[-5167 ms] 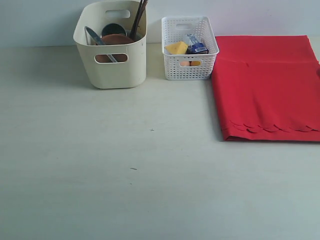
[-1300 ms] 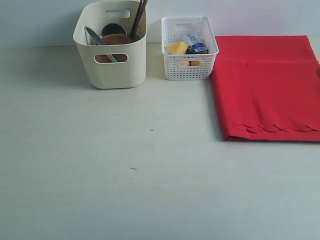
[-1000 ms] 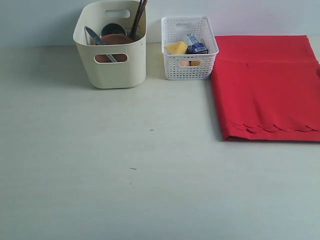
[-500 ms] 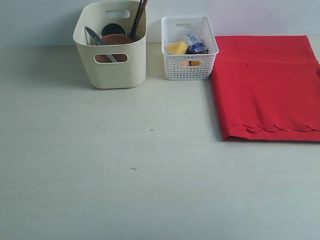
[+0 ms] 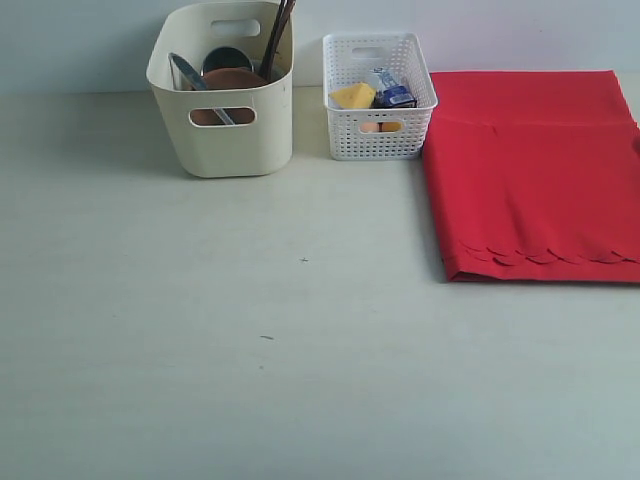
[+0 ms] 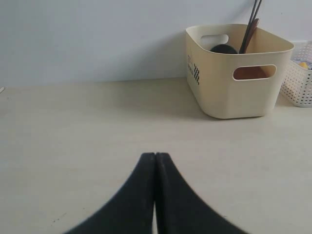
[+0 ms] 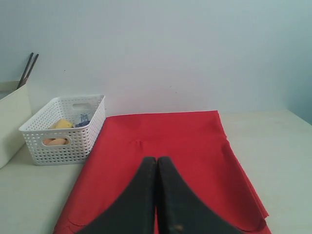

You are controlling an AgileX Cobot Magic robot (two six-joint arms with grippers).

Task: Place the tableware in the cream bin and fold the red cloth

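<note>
The cream bin (image 5: pixel 225 120) stands at the back left of the table and holds the brown plate (image 5: pixel 232 78), the silver knife (image 5: pixel 190 74), the steel cup (image 5: pixel 227 58) and the dark chopsticks (image 5: pixel 277 35). In the left wrist view the cream bin (image 6: pixel 234 90) lies well beyond my left gripper (image 6: pixel 155 156), which is shut and empty. The red cloth (image 5: pixel 535 170) lies folded flat at the right, scalloped edge nearest. My right gripper (image 7: pixel 156 160) is shut, empty, seen against the red cloth (image 7: pixel 161 141). Neither gripper shows in the exterior view.
A white lattice basket (image 5: pixel 378 100) with cheese (image 5: pixel 352 95) and other food stands between bin and cloth; the same lattice basket (image 7: pixel 63 131) shows in the right wrist view. A wall runs behind the table (image 5: pixel 250 330).
</note>
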